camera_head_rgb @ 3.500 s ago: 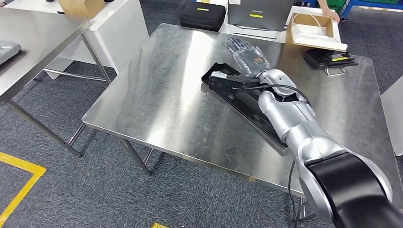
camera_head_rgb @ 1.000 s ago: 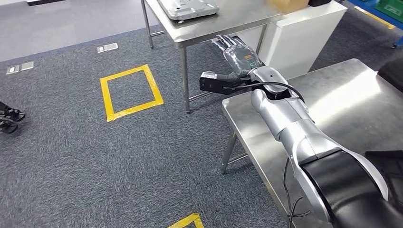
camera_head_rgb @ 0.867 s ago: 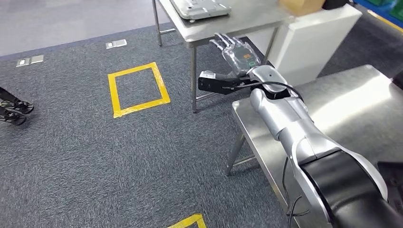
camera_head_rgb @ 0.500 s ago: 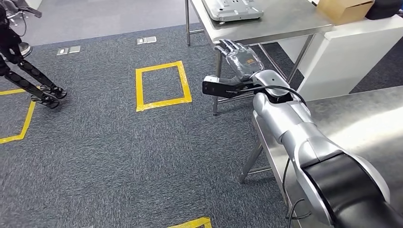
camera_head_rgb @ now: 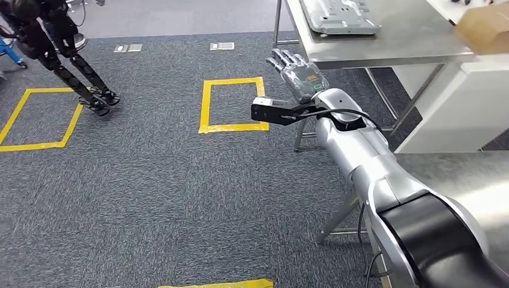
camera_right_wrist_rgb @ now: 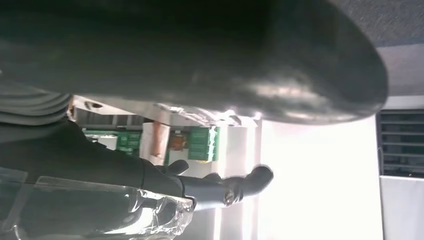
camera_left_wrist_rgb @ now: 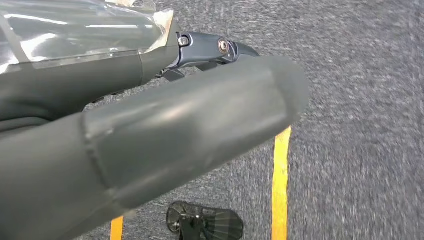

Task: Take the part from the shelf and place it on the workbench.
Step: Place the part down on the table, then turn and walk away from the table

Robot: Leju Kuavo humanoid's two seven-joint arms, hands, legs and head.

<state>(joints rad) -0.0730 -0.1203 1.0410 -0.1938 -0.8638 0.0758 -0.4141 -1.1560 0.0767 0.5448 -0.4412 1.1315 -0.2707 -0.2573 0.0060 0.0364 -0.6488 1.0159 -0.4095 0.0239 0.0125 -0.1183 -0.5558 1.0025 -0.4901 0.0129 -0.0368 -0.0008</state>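
While our silver right arm (camera_head_rgb: 360, 150) extends forward over the dark grey carpet (camera_head_rgb: 150, 192), our right hand (camera_head_rgb: 298, 75) is raised in the head view with its fingers (camera_head_rgb: 282, 60) straight and spread apart, and it holds nothing. In the right wrist view the thick grey thumb (camera_right_wrist_rgb: 200, 55) and the dark fingers (camera_right_wrist_rgb: 225, 187) stand apart, with no object between them. A black wrist camera block (camera_head_rgb: 271, 112) projects sideways from the arm just behind the hand. Our left hand (camera_left_wrist_rgb: 150, 120) appears in the left wrist view above the carpet and a yellow tape line (camera_left_wrist_rgb: 281, 190); its thumb lies close to the dark fingers (camera_left_wrist_rgb: 210, 47), and we see nothing held there, but we cannot tell how far this hand is open. A flat grey metal part with raised ribs (camera_head_rgb: 339, 15) lies on the steel table with thin legs (camera_head_rgb: 408, 42) ahead of us, well apart from both hands. A brown cardboard box (camera_head_rgb: 486, 27) rests on the white cabinet (camera_head_rgb: 462, 102) beside that table. A second steel tabletop (camera_head_rgb: 462, 180) lies at our right side, under the arm. Yellow tape squares (camera_head_rgb: 233, 105) mark the carpet, and a black legged machine (camera_head_rgb: 57, 48) stands far to the left.
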